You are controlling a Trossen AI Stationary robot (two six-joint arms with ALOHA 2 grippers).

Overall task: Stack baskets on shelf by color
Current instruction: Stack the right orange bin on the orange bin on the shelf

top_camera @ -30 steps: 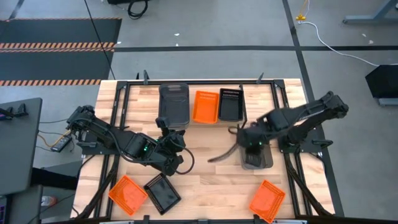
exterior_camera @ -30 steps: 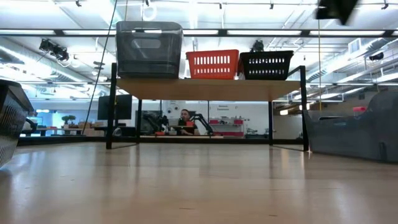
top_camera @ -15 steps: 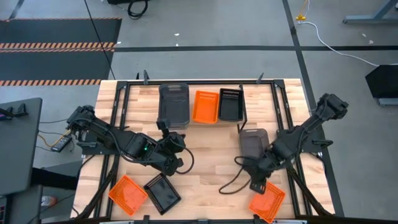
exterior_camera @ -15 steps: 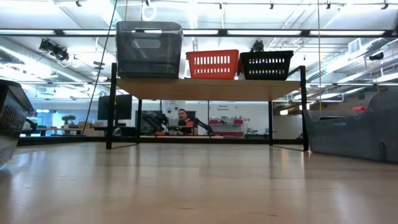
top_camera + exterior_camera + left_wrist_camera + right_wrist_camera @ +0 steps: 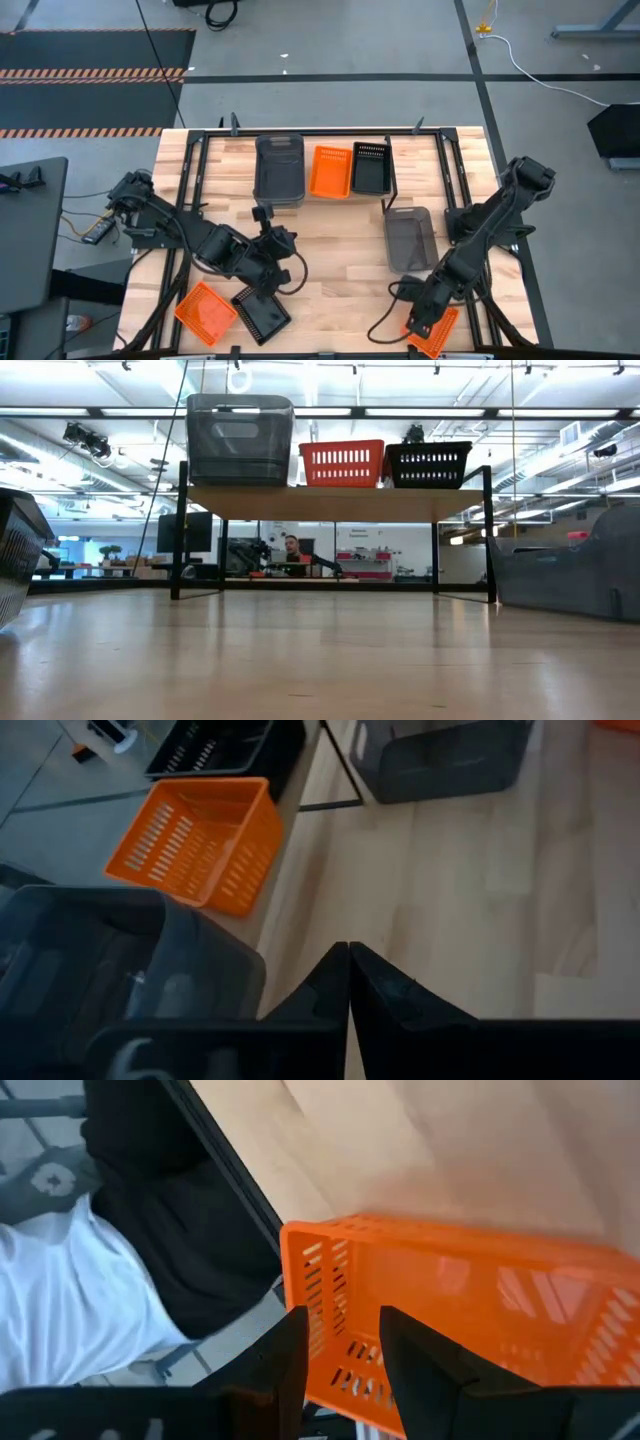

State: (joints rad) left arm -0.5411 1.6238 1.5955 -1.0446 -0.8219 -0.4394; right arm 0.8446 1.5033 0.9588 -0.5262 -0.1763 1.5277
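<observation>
The shelf (image 5: 330,503) stands at the table's far side and bears a grey basket (image 5: 278,168), an orange basket (image 5: 331,172) and a black basket (image 5: 370,167) side by side. Another grey basket (image 5: 410,240) rests on the table right of the middle. At the near right lies an orange basket (image 5: 438,328); my right gripper (image 5: 345,1350) hangs open over its short mesh end (image 5: 330,1280). My left gripper (image 5: 264,213) hovers shut over the table before the shelf, with nothing in it.
An orange basket (image 5: 205,312) and a black basket (image 5: 262,315) lie at the near left, below my left arm. A person in white and black clothing (image 5: 60,1280) stands just past the table's edge by the right gripper. Bare wood lies in the table's middle.
My right gripper has swung from above the grey basket on the table toward the near edge and down, rolling as it went, and now hangs over the near-right orange basket. The grey basket stays on the table. My left gripper has drifted a little toward the near edge.
</observation>
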